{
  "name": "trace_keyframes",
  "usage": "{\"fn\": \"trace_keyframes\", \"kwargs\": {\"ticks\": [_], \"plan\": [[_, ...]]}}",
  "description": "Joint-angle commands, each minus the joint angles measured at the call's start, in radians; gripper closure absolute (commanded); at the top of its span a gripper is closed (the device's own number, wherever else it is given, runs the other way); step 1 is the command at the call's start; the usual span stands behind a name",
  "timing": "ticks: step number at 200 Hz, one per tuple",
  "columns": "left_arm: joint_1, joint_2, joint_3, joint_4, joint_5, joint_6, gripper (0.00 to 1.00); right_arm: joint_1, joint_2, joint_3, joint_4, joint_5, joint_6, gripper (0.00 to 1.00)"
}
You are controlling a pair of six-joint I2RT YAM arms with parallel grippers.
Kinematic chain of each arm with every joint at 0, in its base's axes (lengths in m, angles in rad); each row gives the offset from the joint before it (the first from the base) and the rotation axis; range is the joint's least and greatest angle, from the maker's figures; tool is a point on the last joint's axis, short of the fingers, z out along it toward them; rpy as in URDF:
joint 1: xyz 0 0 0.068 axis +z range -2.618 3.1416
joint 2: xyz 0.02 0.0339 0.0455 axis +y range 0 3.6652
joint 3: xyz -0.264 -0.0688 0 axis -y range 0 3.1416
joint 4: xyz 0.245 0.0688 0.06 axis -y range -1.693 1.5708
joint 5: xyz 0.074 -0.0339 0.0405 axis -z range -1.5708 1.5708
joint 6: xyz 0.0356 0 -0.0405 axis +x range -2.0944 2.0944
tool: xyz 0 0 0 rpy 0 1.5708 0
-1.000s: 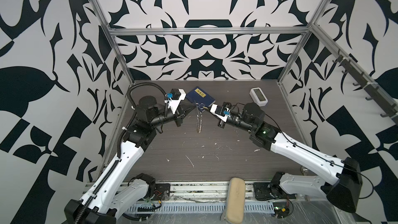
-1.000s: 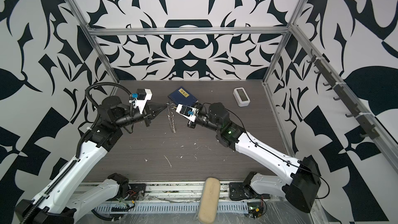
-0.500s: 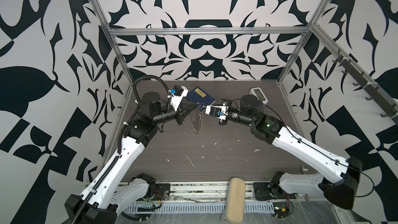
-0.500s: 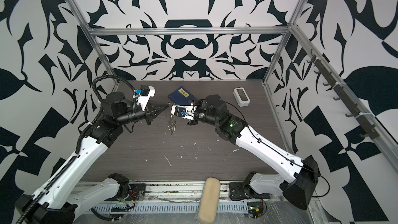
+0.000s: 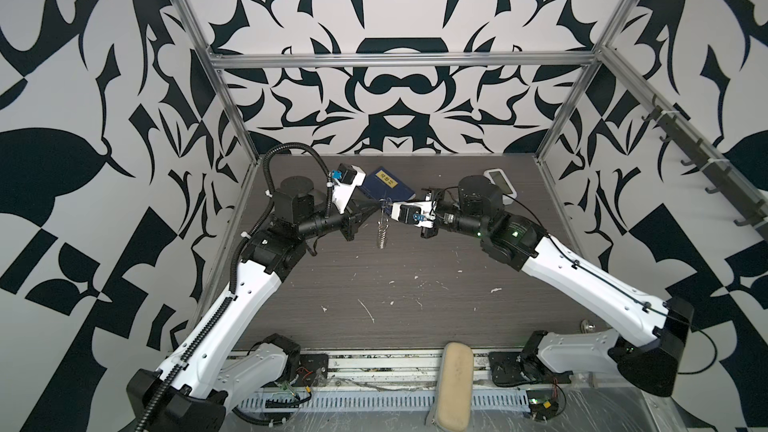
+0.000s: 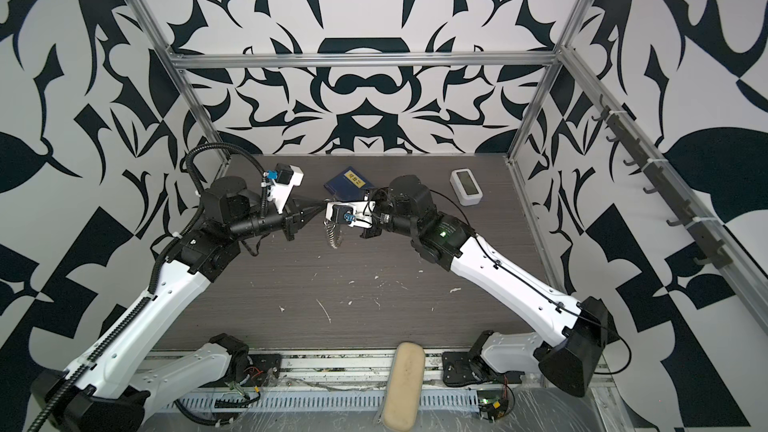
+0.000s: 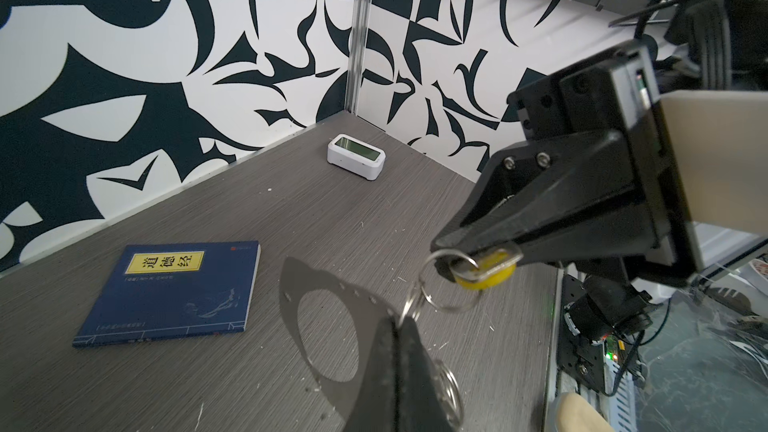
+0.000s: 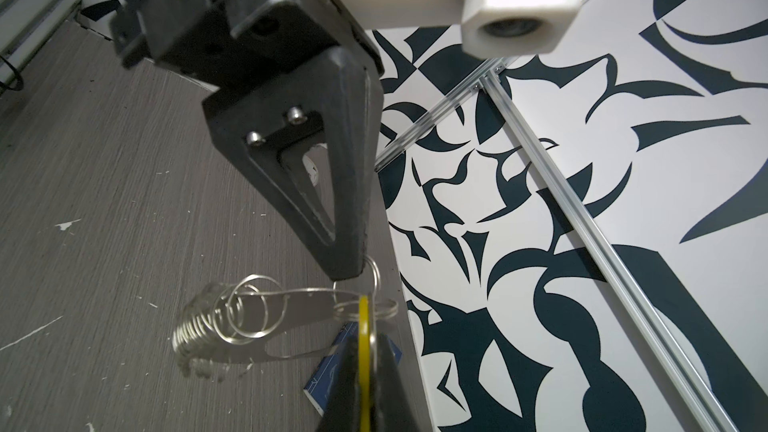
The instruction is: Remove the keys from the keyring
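The left gripper [image 8: 347, 274] pinches the keyring [image 8: 266, 293]; the right gripper [image 7: 442, 249] pinches the key [image 7: 486, 278]. Pulling hard could drop the rings [image 5: 382, 236] hanging at six o'clock.

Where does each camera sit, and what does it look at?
Top views: high in front, looking down at the table; left arm and right arm show.
Left wrist: on the left arm, facing book, white device, right gripper; own left gripper shows.
Right wrist: on the right arm, facing the left gripper; own fingers show.
Shared: both wrist views see the keys and keyring.
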Motion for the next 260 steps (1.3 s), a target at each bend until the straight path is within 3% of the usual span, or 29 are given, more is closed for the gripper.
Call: {"fn": "trace_keyframes", "kwargs": {"ticks": [1, 172, 260], "plan": [[-0.001, 0.002, 0.026, -0.012, -0.060, -0.014, 1.00, 0.008, -0.021, 0.076, 0.031, -0.058, -0.011, 1.00], [-0.019, 0.033, 0.056, -0.056, -0.030, -0.002, 1.00, 0.005, 0.037, 0.180, -0.047, -0.180, -0.046, 1.00], [-0.020, 0.091, 0.138, -0.175, -0.015, 0.018, 1.00, -0.008, 0.071, 0.299, -0.261, -0.104, -0.215, 1.00]]}}
